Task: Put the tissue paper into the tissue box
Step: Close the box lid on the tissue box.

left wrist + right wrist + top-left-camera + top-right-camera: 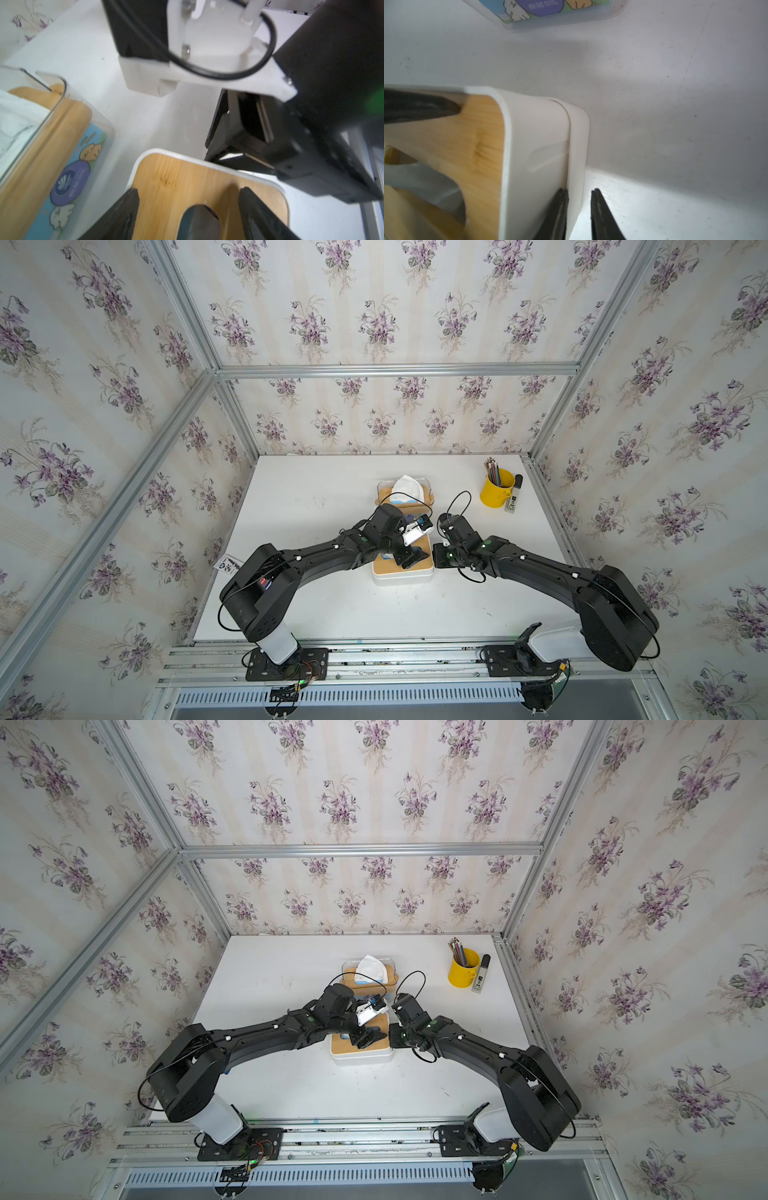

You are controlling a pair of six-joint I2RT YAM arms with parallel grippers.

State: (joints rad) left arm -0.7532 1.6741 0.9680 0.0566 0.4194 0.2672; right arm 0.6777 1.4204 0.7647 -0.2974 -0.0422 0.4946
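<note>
The matte white counter [316, 605] carries a round-cornered tissue box [403, 577] with smooth white plastic walls. Its grainy bamboo lid [187, 178] is cut with an oval slot [199, 216]. Behind it stands a clear-walled case [60, 83], also bamboo-topped, with a cartoon-printed blue pack [68, 180] inside. The crumpled white tissue paper [409, 486] rises from that case's top. The left pincer [189, 191] hangs spread wide above the white box's lid, its black fingers either side of the slot. The right pincer [579, 190] is drawn narrow, empty beside the box's side wall. Far right, a glossy yellow cup [492, 493] holds pencils [492, 468].
</note>
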